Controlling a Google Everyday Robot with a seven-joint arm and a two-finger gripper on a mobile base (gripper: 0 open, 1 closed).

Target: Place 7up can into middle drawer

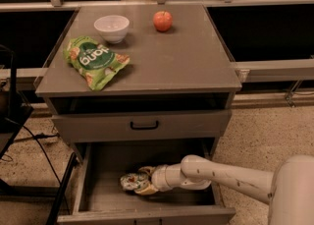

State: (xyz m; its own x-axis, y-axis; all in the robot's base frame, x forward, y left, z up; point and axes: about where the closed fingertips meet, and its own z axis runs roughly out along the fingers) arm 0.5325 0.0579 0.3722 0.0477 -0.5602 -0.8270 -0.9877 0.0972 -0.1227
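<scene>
The middle drawer is pulled open below the cabinet top, with its plain grey floor and low walls showing. The 7up can, green and white, lies on its side low inside the drawer, left of centre. My gripper reaches in from the right on the white arm and is shut on the 7up can, with its fingers around the can's right part. The can is at or just above the drawer floor; I cannot tell whether it touches.
Above the open drawer is a shut drawer with a black handle. On the cabinet top lie a green snack bag, a white bowl and a red apple. A dark stand and cables are at the left.
</scene>
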